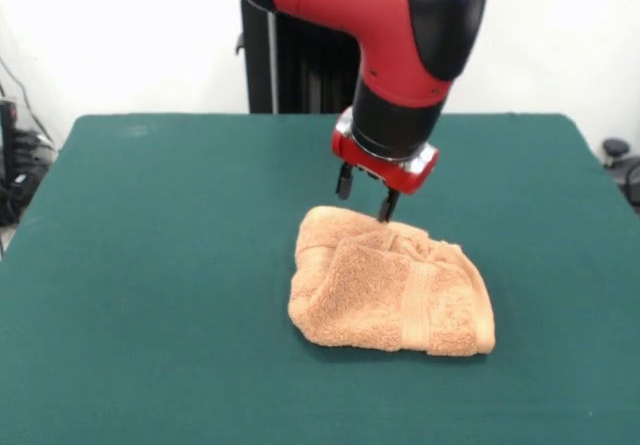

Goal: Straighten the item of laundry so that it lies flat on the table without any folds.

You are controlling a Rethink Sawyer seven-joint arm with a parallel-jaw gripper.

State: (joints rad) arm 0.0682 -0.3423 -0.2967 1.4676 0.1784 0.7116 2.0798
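Observation:
An orange-tan terry towel [385, 285] lies bunched and folded over on the dark green table [150, 265], right of centre and toward the near side. A flat woven band runs down its near right part. My gripper [366, 195] hangs from the red and black arm just above the towel's far edge. Its two dark fingers [387, 205] stand apart, open, with the tip on the picture's right at or just touching the cloth. Nothing is held.
The black pedestal [290, 65] stands behind the table's far edge. Cables and dark gear sit off the table at the left [15, 165] and right [620, 165] edges.

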